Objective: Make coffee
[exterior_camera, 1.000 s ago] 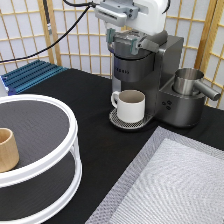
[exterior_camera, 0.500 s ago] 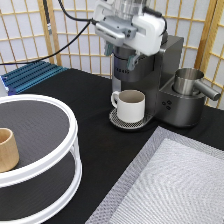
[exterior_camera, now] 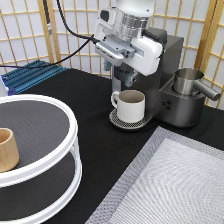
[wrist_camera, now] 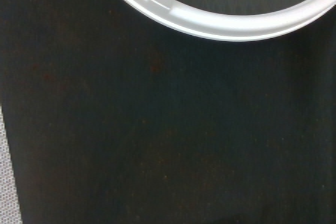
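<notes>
- In the exterior view we see the white robot arm's end effector hanging in front of the dark grey coffee machine, just above the white handled ceramic mug.
- We see two short dark fingers pointing down with a wide gap between them and nothing held.
- The mug stands upright on the round perforated drip tray at the machine's base.
- A shiny steel pitcher sits on the machine's side toward the exterior view's right.
- A white two-tier round stand with black shelves fills the exterior view's bottom left; a tan wooden cup stands on its upper shelf.
- We cannot find the coffee pod in either view.
- The wrist view shows black counter and a curved white rim.
</notes>
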Motion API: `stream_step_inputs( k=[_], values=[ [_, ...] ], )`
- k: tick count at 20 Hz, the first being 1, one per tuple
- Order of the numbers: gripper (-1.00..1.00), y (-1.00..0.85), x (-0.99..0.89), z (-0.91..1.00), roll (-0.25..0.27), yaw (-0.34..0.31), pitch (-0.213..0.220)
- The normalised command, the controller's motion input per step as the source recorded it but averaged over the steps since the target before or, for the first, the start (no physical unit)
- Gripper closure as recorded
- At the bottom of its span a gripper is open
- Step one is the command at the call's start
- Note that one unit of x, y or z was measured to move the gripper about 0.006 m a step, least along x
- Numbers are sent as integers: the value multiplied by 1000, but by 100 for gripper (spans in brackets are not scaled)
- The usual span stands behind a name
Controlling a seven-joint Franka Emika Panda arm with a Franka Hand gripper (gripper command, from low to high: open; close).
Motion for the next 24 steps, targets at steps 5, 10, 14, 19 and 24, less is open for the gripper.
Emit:
stream_step_inputs(
  k=[5,10,14,19,24],
  values=[
    [-100,-533,161,248,114,81,0],
    [-100,-861,66,29,196,54,0],
    [-100,-631,-37,551,153,7,-9],
    [-100,406,-337,1000,-15,32,-92],
    [-100,450,-76,989,-45,168,-57]
  ],
)
